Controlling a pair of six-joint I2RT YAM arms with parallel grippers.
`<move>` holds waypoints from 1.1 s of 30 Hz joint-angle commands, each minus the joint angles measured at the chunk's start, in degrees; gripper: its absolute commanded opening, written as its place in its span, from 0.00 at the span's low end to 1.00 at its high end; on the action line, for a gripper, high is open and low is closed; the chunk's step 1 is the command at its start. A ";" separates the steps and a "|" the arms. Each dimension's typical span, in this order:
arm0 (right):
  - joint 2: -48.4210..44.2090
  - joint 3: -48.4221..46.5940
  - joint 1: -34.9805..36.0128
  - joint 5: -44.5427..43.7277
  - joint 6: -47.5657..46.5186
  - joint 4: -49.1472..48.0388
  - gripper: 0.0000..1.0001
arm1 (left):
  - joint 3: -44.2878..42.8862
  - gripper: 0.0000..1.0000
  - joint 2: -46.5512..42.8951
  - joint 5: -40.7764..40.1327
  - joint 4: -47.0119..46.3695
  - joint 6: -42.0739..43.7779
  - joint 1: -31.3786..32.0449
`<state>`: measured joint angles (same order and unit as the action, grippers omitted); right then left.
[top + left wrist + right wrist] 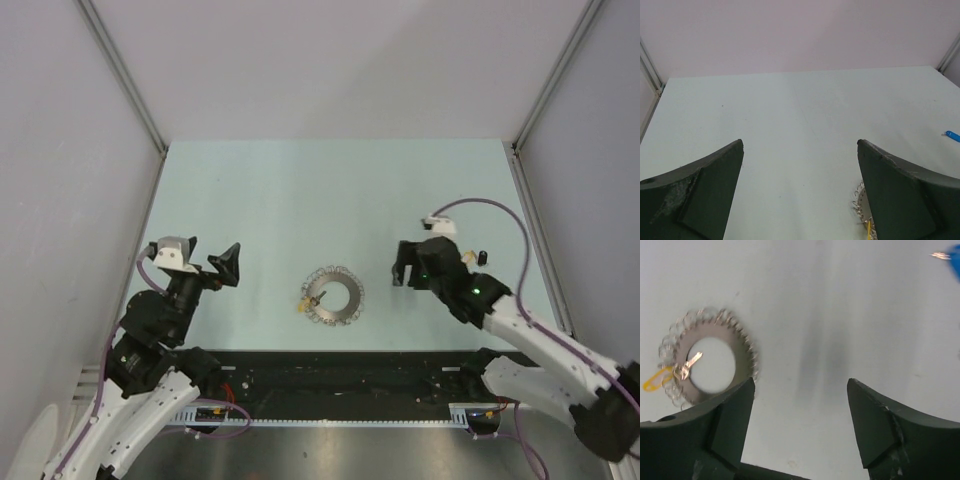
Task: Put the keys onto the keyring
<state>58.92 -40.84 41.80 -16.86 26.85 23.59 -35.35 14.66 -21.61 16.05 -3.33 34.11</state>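
1 keyring [742, 353], 2 keys [653, 382]

Bright, even, diffuse light. Right wrist view motion-blurred: keyring [742, 360] smeared; grey shadow streak on worktop [865, 315] right of keyring.

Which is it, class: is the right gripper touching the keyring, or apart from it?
Apart. The top external view shows a strip of bare table between the right gripper and the keyring. The jaws stand open and hold nothing.

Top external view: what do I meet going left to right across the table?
Black left gripper → large silvery scalloped metal keyring → black right gripper.
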 commanded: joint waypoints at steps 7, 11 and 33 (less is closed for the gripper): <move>-42.71 2.61 -7.17 -24.61 11.11 18.58 1.00 | -0.42 1.00 -3.75 -5.81 -0.85 -3.26 -0.45; -57.05 2.00 -6.74 -29.27 12.51 19.91 1.00 | 1.07 1.00 -8.31 -6.43 -2.95 -3.08 -0.44; -57.07 -12.59 -6.82 -46.05 23.49 36.25 1.00 | 5.64 1.00 -20.89 -10.12 -8.49 -4.66 -0.97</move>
<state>2.22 -51.83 35.18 -54.78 40.16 50.19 -30.94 0.25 -28.99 11.20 -5.08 33.93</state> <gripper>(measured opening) 0.994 0.996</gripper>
